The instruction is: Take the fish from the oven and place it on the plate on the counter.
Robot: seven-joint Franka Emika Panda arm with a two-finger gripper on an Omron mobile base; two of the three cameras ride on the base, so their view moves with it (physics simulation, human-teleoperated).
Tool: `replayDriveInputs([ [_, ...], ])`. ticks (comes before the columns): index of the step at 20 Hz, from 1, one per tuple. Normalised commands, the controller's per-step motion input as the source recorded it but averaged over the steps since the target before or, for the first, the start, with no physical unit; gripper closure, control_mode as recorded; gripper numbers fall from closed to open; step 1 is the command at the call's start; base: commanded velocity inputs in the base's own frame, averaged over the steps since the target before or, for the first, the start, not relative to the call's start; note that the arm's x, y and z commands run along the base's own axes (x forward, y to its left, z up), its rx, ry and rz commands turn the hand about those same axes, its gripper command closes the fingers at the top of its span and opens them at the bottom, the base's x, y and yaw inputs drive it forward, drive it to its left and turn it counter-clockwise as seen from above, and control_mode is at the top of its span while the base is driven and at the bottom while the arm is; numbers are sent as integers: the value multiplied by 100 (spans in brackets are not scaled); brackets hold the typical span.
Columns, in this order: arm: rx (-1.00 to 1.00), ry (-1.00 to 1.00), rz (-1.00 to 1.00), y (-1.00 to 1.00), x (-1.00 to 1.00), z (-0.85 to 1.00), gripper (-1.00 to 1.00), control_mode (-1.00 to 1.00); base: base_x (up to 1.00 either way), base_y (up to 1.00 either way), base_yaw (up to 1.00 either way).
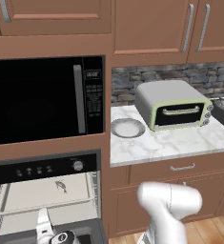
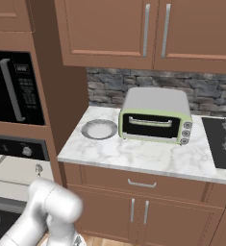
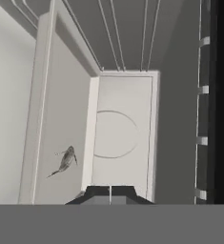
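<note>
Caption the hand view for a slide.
Shut gripper faces the open oven, the fish lying on its cream tray.

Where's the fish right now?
The fish lies on the cream tray inside the open oven, low left in the left base view, below the black microwave.

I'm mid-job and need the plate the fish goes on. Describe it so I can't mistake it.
Start at the white marble counter to the right of the black microwave. At its left end, beside the pale-green toaster oven, sits the plate. It is a small round shallow dish, pale in the centre with a darker grey rim, and the only flat thing lying there.
</note>
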Motion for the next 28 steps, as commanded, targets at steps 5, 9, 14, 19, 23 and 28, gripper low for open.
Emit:
replayDriveInputs([
  [5,0,1,-3,8,59,-31,100,-100,0,0,0],
  [9,0,0,-17,45,10,-23,100,-100,0,0,0],
  [14,0,0,-24,66,7,-25,-100,-100,0,0,0],
  [19,0,0,-23,46,12,-28,-100,-100,0,0,0],
  [23,14,-1,-27,15,12,-26,-100,-100,0,0,0],
  [28,20,0,-27,0,19,-48,-100,-100,0,0,0],
])
